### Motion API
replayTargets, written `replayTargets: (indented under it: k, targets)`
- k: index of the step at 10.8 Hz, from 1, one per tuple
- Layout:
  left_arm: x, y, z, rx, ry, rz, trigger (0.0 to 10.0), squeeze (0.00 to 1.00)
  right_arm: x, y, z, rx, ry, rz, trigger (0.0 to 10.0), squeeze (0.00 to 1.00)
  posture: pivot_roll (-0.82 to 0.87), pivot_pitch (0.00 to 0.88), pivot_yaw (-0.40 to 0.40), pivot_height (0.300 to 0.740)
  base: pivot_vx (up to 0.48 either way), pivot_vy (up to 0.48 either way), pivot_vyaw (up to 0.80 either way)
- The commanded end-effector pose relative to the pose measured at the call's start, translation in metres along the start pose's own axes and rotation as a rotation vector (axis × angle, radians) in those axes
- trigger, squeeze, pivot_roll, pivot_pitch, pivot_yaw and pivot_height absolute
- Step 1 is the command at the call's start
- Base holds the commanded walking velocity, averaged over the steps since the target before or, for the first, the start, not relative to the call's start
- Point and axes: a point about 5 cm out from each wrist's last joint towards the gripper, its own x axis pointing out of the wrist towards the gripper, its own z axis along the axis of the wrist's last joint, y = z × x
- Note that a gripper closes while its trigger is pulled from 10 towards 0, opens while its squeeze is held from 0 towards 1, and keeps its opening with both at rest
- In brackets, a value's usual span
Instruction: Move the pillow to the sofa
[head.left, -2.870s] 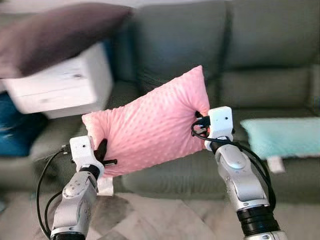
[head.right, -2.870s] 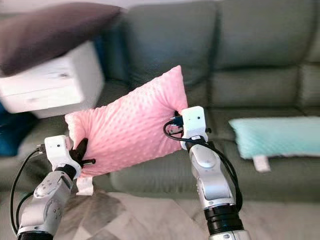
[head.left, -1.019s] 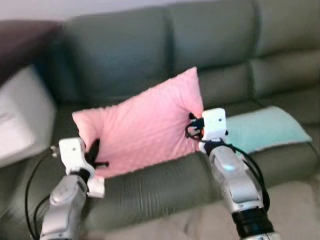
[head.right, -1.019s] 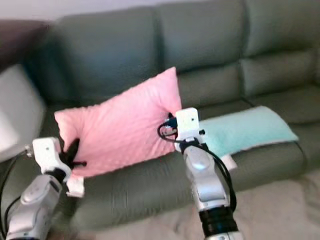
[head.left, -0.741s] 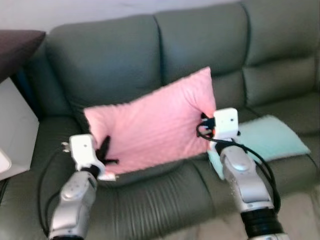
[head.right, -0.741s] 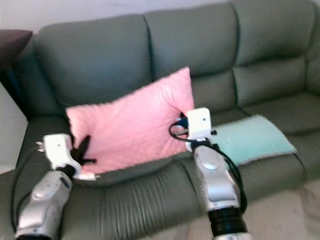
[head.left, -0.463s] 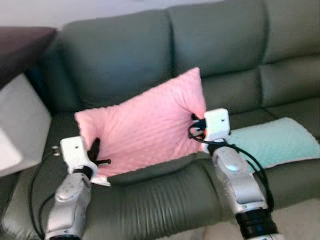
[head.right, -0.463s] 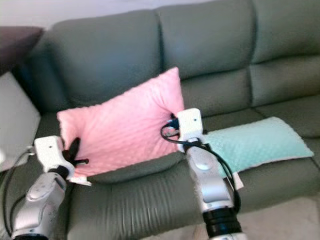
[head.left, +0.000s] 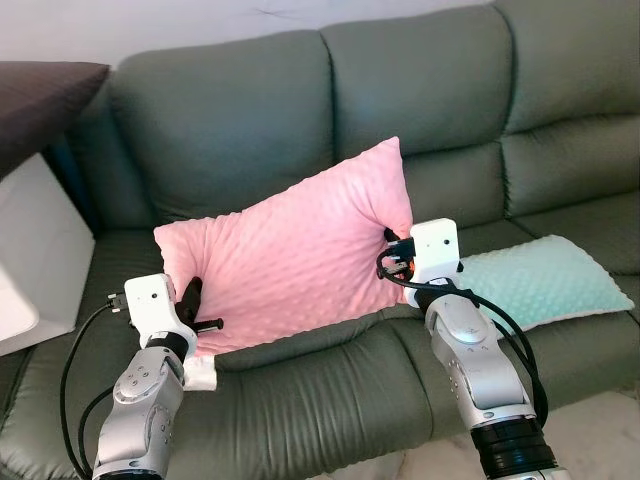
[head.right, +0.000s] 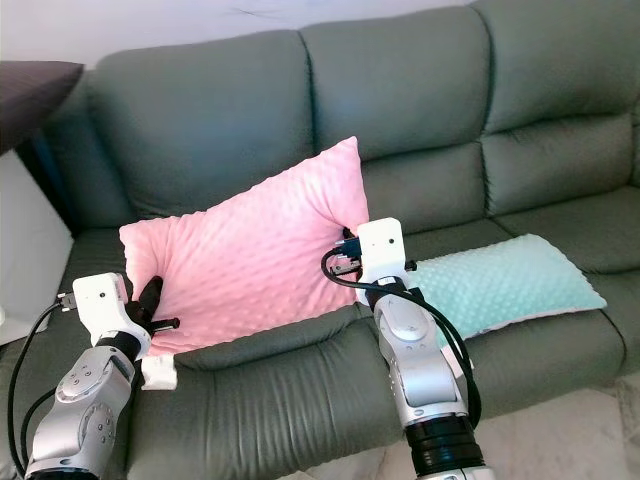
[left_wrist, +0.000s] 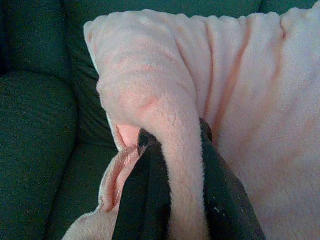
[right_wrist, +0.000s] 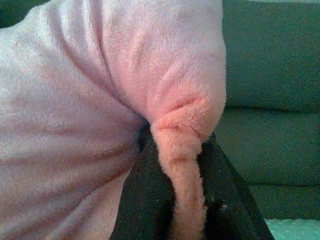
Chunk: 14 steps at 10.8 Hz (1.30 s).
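A pink dimpled pillow (head.left: 290, 255) is held between both arms, tilted with its right corner up, over the left seat of the grey-green sofa (head.left: 240, 130). My left gripper (head.left: 192, 305) is shut on the pillow's lower left edge, and my right gripper (head.left: 392, 250) is shut on its right edge. In the left wrist view the black fingers (left_wrist: 150, 190) pinch a fold of pink fabric (left_wrist: 175, 150). The right wrist view shows the same pinch, black fingers (right_wrist: 145, 195) either side of a pink fold (right_wrist: 182, 150). The pillow's lower edge looks close to the seat cushion; touching or not is unclear.
A mint-green pillow (head.left: 545, 280) lies flat on the sofa's middle seat, just right of my right arm. A white unit (head.left: 35, 255) with a dark cushion (head.left: 45, 105) on top stands against the sofa's left end. Pale floor (head.left: 610, 440) shows at bottom right.
The camera has kept facing the sofa and come closer. Both grippers keep hold of the pink pillow, which hangs about as high as before over the left seat.
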Motion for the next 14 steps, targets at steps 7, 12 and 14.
replayTargets:
  k: [7, 12, 14]
  targets:
    - [-0.0002, 0.0105, 0.0015, 0.008, 0.013, 0.051, 10.0, 0.0, 0.0007, -0.0028, 0.0079, 0.011, -0.034, -0.019, 10.0, 0.0, -0.21, 0.028, 0.102, 0.74, 0.0, 0.309, 0.0]
    - [-0.0001, 0.0074, 0.0052, 0.02, -0.022, 0.054, 10.0, 0.0, 0.001, -0.0019, 0.0089, 0.0, -0.042, -0.011, 10.0, 0.0, -0.2, 0.028, 0.1, 0.74, 0.0, 0.096, 0.0]
    - [0.0002, 0.0072, 0.0066, 0.042, -0.031, 0.066, 10.0, 0.0, 0.0007, 0.0005, 0.0112, -0.022, -0.059, 0.016, 10.0, 0.0, -0.2, 0.026, 0.1, 0.74, 0.0, 0.0, 0.0]
